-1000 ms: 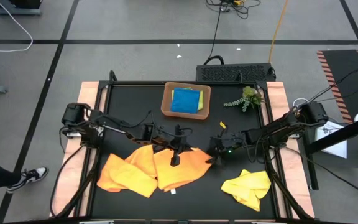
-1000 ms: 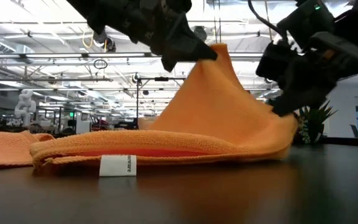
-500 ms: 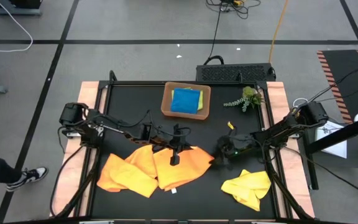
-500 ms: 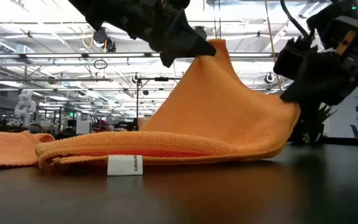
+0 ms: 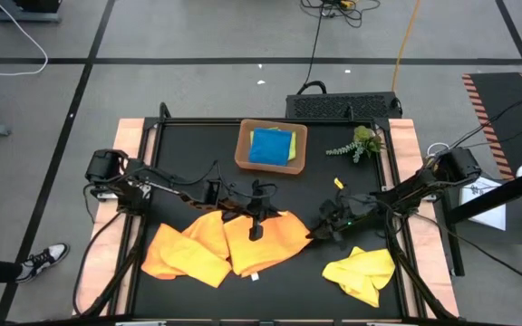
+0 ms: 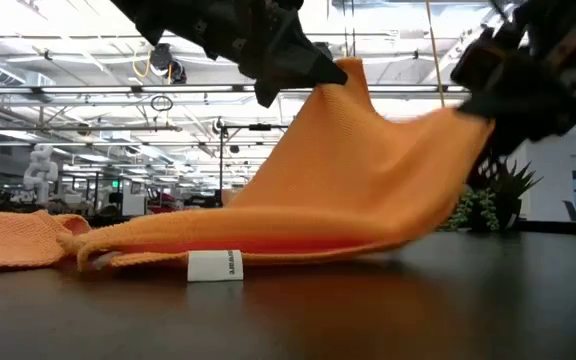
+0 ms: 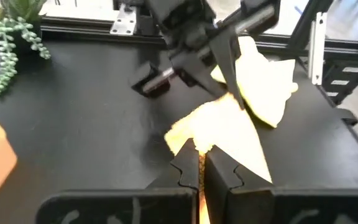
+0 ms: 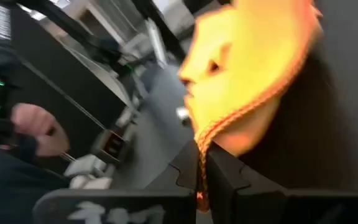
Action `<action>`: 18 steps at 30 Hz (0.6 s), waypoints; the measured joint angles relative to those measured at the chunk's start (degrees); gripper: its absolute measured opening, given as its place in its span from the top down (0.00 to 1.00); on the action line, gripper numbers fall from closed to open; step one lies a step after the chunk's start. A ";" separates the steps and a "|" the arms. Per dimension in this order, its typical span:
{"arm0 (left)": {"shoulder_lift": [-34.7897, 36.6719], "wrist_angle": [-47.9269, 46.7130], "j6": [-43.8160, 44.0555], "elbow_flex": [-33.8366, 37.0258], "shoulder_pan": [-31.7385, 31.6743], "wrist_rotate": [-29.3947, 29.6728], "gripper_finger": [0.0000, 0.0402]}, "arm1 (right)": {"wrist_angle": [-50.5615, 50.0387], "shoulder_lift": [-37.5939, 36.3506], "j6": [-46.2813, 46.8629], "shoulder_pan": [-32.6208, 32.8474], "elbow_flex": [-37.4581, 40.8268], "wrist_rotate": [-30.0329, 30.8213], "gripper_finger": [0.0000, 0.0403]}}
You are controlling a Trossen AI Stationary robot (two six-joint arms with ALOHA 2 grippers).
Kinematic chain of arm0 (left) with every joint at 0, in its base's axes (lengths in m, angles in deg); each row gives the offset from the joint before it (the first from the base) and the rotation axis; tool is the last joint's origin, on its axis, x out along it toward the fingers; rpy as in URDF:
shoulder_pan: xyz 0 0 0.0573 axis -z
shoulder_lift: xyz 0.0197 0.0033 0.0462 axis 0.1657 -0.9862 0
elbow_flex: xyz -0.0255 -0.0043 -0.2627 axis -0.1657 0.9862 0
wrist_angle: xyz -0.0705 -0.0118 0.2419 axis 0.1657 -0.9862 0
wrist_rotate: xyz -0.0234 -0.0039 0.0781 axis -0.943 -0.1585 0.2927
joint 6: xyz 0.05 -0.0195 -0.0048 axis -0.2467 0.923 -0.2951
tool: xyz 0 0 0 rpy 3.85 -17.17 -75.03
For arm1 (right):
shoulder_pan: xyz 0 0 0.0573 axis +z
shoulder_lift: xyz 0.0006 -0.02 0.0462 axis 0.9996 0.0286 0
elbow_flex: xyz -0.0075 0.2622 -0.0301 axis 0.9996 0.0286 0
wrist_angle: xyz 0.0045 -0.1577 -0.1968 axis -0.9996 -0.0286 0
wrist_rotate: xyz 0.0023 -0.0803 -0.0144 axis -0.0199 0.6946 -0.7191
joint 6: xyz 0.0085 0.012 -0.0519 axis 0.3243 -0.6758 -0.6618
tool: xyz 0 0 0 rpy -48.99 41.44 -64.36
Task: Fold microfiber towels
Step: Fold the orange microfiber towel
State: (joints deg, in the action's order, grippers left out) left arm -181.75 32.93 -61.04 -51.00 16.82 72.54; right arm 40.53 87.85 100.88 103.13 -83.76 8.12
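Orange towels [image 5: 229, 243], yellow towel [image 5: 361, 272], blue towel [image 5: 271, 147], brown tray [image 5: 244, 143].

Grey floor and open workshop hall

Dark seams cross the grey floor [image 5: 198, 36], with cables [image 5: 320, 27] trailing; beyond the table, ceiling trusses [image 6: 88, 90] and bright lights span a wide hall.

Brown rectangular tray [image 5: 243, 149] at back of black surface [image 5: 188, 163], green plant sprig [image 5: 359, 142] right of it, orange microfiber towels [image 5: 216, 243] front-left, crumpled yellow microfiber towel [image 5: 361, 273] front-right.
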 joint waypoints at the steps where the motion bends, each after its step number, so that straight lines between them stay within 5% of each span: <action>1: 0.49 -0.38 1.00 0.00 0.33 0.02 0.99 | 0.45 -0.95 -0.16 0.32 0.00 -0.69 0.99; 7: 0.98 -1.63 6.12 -0.02 2.46 4.12 0.99 | -4.87 -9.89 -1.05 1.53 0.00 -0.27 0.99; 18: 1.03 -5.12 11.29 -0.02 -0.65 12.71 0.99 | -38.80 -30.92 -0.26 -1.29 -0.02 12.87 1.00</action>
State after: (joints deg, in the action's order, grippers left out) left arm -180.73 27.81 -49.75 -51.02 16.17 85.25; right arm 1.73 56.92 100.62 101.84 -83.78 20.99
